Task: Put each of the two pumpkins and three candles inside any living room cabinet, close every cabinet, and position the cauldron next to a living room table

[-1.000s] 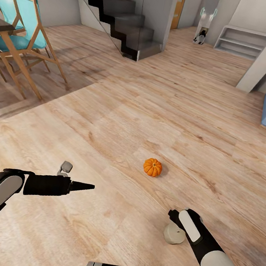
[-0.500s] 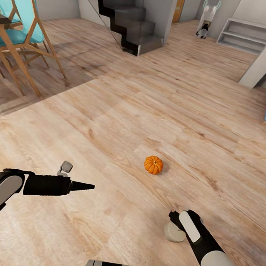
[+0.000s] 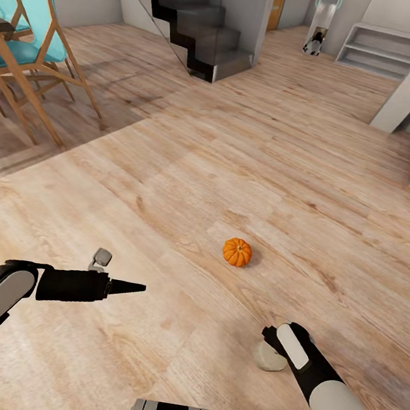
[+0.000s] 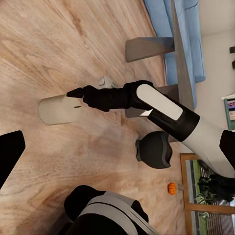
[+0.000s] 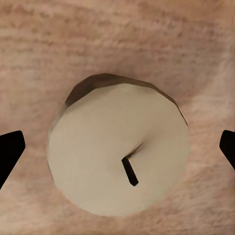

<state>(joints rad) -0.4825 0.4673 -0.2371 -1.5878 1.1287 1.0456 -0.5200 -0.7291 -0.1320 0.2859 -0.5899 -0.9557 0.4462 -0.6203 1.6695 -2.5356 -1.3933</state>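
The right pincer [image 3: 270, 345] has sunk closer to the floor [image 3: 237, 170] over the last second and now hangs directly above the candle [image 5: 120, 152], fingers spread wide on either side, not touching it. The candle stands upright on the floor, with a pumpkin [image 3: 236, 252] near it at about 11 o'clock. The left pincer [image 3: 132, 286] hovers idle, open and empty. A grasp looks imminent.
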